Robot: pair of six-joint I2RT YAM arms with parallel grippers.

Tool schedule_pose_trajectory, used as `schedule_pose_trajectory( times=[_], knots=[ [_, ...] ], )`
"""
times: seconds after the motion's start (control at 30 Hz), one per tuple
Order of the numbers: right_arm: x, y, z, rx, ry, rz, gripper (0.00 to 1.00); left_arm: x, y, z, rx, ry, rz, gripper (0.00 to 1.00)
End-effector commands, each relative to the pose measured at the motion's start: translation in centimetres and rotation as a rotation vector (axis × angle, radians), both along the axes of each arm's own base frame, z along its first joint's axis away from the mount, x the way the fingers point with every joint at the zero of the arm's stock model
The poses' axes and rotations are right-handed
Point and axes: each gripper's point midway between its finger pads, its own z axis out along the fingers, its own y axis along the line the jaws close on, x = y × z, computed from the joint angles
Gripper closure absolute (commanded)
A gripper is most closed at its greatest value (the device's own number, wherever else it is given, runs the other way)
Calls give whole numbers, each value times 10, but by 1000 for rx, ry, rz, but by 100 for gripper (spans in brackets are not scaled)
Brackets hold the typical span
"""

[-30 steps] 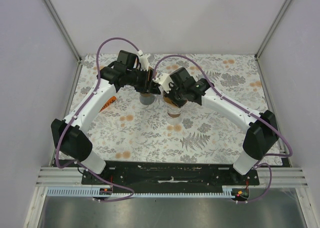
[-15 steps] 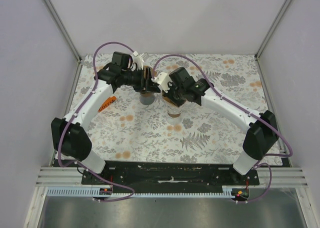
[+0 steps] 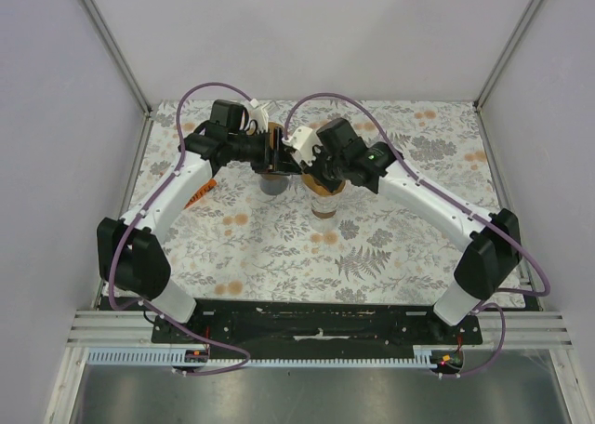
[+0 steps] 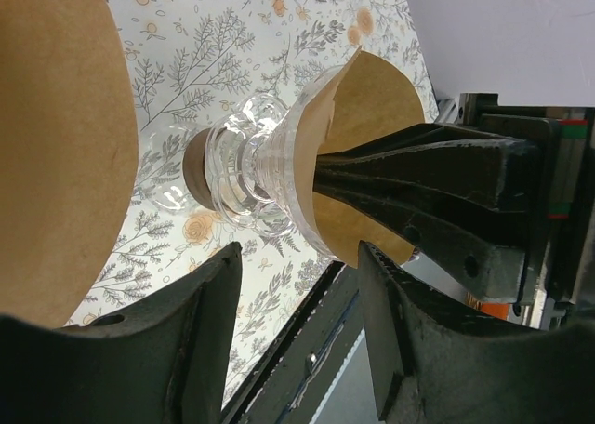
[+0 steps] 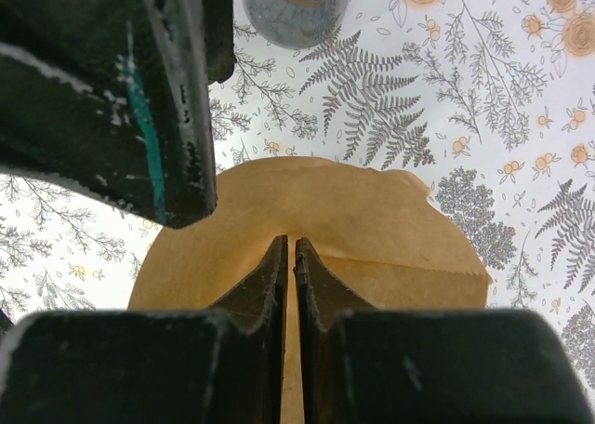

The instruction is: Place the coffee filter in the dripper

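Two grippers to enter. State of the left gripper (image 4: 299, 252)? (Clerk)

Open. Its jaws stand wide apart, and the glass dripper (image 4: 246, 168) shows beyond them through the gap. (Inspector)

Location of the coffee filter (image 5: 372, 229)? (Clerk)

Seated in the mouth of the dripper, with its brown paper rim standing clear of the glass. The dripper sits on a clear glass base (image 4: 195, 168) on the floral table (image 5: 446, 89), toward the far half in the overhead view. (Inspector)

And the right gripper (image 5: 289, 243)? (Clerk)

Pointed down into the filter, fingertips inside the paper cone. The jaws are almost together, with only a thin slit between them. Whether any paper is pinched in that slit, I cannot tell. (Inspector)

Other items on site? (Clerk)

A grey cup (image 5: 296, 10) stands just beside the dripper, below the left gripper in the overhead view. A second brown paper (image 4: 56, 145) fills the left edge of the left wrist view, close to the lens. What holds it cannot be determined. The two grippers are near one another, the left one just beside the dripper's rim. (Inspector)
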Motion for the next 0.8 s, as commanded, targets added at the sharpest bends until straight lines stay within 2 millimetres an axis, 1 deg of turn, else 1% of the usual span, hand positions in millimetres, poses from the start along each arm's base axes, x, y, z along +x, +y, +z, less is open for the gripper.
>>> schedule_pose_trajectory(
  times=[0.0,0.13,0.23,0.4,0.57,0.7,0.73,0.77],
  knots=[
    [4,1,44,66,-95,-8,87,-3,-3,20,-45,-39,-1,41],
    [4,0,49,72,-102,-9,82,-1,-3,21,-42,-46,2,41],
    [2,0,58,94,-109,0,79,0,-3,24,-38,-56,2,41],
    [-3,2,85,155,-138,14,72,5,2,31,-4,-109,9,41],
    [-5,-9,114,214,-167,-4,61,8,10,33,50,-156,20,40],
    [-7,-23,139,292,-183,-26,46,9,13,44,73,-223,2,39],
    [-5,-30,146,317,-189,-45,36,10,15,49,87,-249,-5,38],
    [-3,-39,154,342,-197,-68,23,10,18,53,102,-274,-10,37]
  ],
)
